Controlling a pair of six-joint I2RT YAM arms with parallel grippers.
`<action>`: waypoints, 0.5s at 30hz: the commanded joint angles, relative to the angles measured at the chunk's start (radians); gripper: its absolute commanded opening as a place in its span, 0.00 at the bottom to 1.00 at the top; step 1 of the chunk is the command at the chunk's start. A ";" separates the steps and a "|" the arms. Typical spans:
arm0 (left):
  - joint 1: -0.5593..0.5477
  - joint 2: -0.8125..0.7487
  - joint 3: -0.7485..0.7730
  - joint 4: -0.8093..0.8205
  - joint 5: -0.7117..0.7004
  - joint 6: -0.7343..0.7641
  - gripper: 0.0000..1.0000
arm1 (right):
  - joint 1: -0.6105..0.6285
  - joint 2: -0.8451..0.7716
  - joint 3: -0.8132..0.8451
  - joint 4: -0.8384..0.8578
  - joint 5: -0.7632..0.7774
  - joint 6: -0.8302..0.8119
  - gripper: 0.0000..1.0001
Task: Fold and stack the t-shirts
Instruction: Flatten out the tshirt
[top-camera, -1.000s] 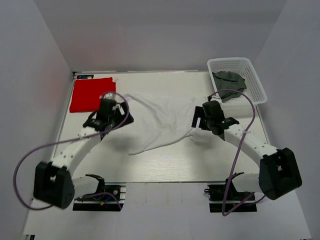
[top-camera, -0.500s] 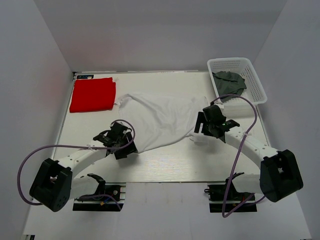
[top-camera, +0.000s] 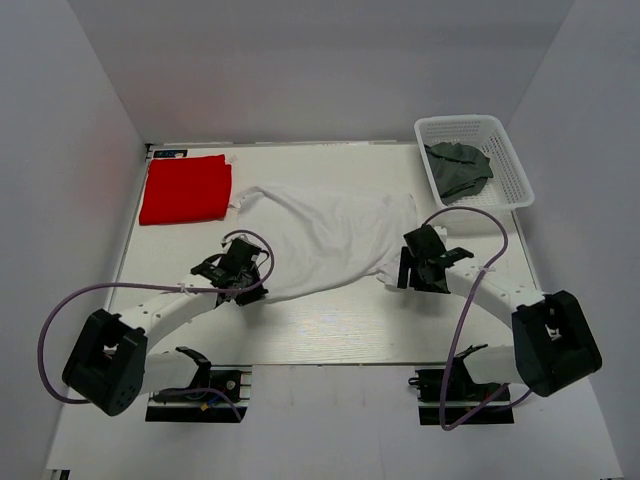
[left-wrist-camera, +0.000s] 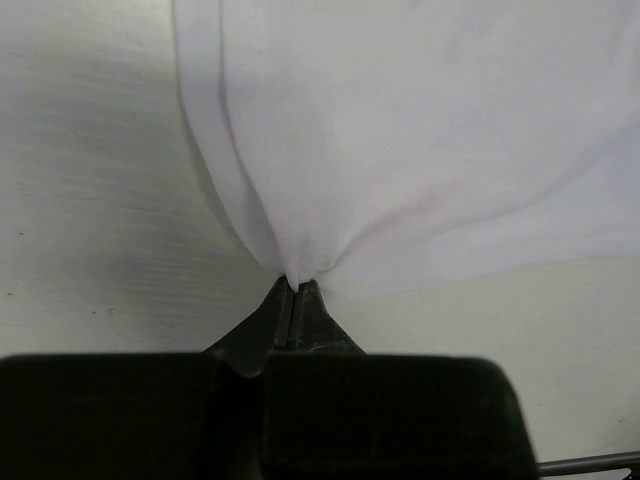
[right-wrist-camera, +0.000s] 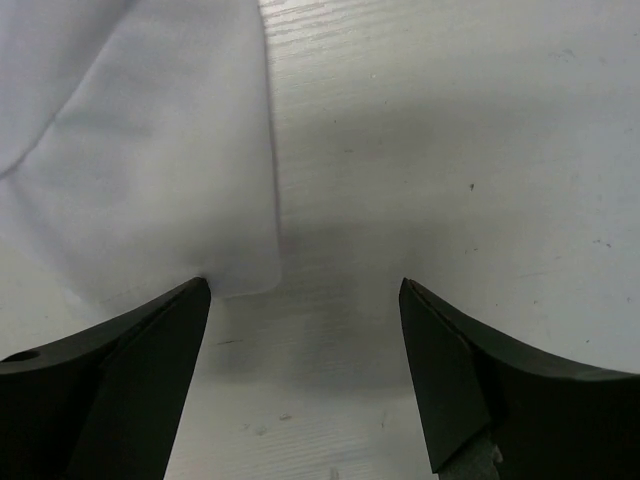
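Top view, table: a pale wooden table (top-camera: 330, 325) seen from above, with both arms reaching in from the near edge.
Top view, white t-shirt: the white t-shirt (top-camera: 325, 235) lies spread and rumpled across the middle of the table, between the two arms.
Top view, red t-shirt: the red t-shirt (top-camera: 185, 188) lies folded into a neat rectangle at the far left corner, just beside the white one's far left end.
Top view, dark grey-green t-shirt: the dark grey-green t-shirt (top-camera: 458, 168) sits crumpled inside a white lattice basket (top-camera: 455, 122) at the far right corner.
Top view, left gripper: the left gripper (top-camera: 250, 283) is low at the white shirt's near left corner.
Top view, right gripper: the right gripper (top-camera: 400, 282) is low at the shirt's near right edge.
Left wrist view, jaws: pressed together and pinching a small point of white cloth.
Left wrist view, cloth: folds fan out from the pinch and fill most of the upper picture; bare table shows to the left and below right.
Right wrist view, jaws: standing wide apart, low over the table, gripping nothing.
Right wrist view, cloth: a flat corner of the white shirt fills the upper left, its edge reaching the jaw on that side; bare wood lies across the rest of the gap.
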 joint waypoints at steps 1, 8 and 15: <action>-0.002 -0.055 0.054 0.000 -0.038 0.026 0.00 | -0.005 0.044 -0.002 0.037 0.014 -0.019 0.81; -0.002 -0.055 0.086 0.000 -0.066 0.026 0.00 | -0.002 0.148 0.035 0.089 -0.041 0.001 0.23; -0.002 -0.111 0.155 -0.010 -0.130 0.048 0.00 | -0.002 -0.024 0.050 0.117 0.017 0.017 0.00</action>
